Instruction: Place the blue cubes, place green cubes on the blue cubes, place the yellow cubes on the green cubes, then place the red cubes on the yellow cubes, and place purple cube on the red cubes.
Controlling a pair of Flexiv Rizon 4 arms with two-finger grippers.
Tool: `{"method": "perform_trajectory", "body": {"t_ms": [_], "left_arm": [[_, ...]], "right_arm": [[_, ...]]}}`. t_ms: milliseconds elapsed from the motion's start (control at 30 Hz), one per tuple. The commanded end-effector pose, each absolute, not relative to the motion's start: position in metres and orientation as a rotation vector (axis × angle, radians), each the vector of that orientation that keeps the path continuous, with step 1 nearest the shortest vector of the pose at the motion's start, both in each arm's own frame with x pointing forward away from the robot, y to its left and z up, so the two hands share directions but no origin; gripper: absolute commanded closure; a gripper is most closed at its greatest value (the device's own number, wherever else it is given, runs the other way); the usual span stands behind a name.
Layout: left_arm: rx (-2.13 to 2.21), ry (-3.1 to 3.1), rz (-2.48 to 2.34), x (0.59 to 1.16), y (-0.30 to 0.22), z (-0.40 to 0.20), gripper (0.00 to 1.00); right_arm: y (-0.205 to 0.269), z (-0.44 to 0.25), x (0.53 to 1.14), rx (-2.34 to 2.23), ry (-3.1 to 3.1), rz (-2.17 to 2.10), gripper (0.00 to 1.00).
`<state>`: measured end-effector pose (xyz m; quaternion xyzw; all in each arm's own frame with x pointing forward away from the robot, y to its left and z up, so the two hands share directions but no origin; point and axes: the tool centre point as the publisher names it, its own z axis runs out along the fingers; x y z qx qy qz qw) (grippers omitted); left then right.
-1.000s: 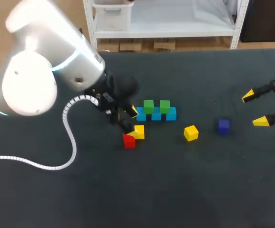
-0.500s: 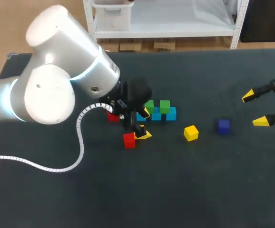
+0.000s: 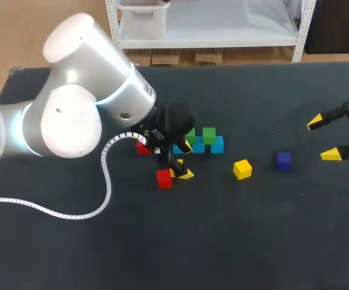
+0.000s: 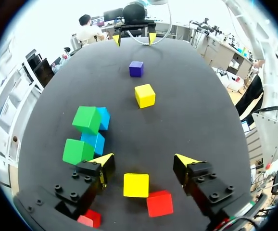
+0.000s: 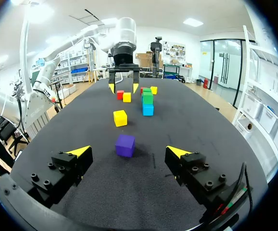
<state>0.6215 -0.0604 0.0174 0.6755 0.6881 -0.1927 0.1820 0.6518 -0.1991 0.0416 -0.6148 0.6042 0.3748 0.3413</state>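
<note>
**Left gripper spread around a yellow cube, right gripper wide by the purple one**

Head view: my left arm comes in from the left. The left gripper (image 3: 185, 160) hangs low over the table (image 3: 235, 241) with its fingers spread. One tip is beside the row of blue cubes (image 3: 217, 144) and the other is near a red cube (image 3: 163, 179). Two green cubes (image 3: 209, 134) sit on the blue ones. A second red cube (image 3: 142, 148) lies behind the gripper. A second yellow cube (image 3: 242, 169) and the purple cube (image 3: 284, 159) lie further right. My right gripper (image 3: 323, 139) hovers near the right edge, tips well apart, holding nothing.

Left wrist view: the yellow cube (image 4: 136, 185) lies between my spread fingers and touches neither. The red cube (image 4: 159, 203) sits right at its corner. The green cubes (image 4: 86, 119) on the blue cubes (image 4: 95, 142) stand just beside one finger.

Right wrist view: the purple cube (image 5: 125, 144) rests on the table just ahead of my parted fingers, untouched. The second yellow cube (image 5: 120, 118) lies beyond it, and the stack and the left gripper (image 5: 124, 88) are further off.
</note>
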Motion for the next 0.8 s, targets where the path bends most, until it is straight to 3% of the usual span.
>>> {"method": "perform_trajectory", "body": {"t_ms": [33,433,800], "left_arm": [[1.908,1.946,-0.554,0.628,-0.057,0.009,0.20],[1.904,1.964,-0.543,0.633,-0.046,-0.001,0.33],[1.908,1.984,-0.521,0.634,-0.030,-0.006,0.33]], "right_arm": [[-0.199,0.041,0.652,-1.599,1.570,0.975,0.00],[-0.199,0.041,0.652,-1.599,1.570,0.975,0.00],[-0.199,0.041,0.652,-1.599,1.570,0.975,0.00]]}}
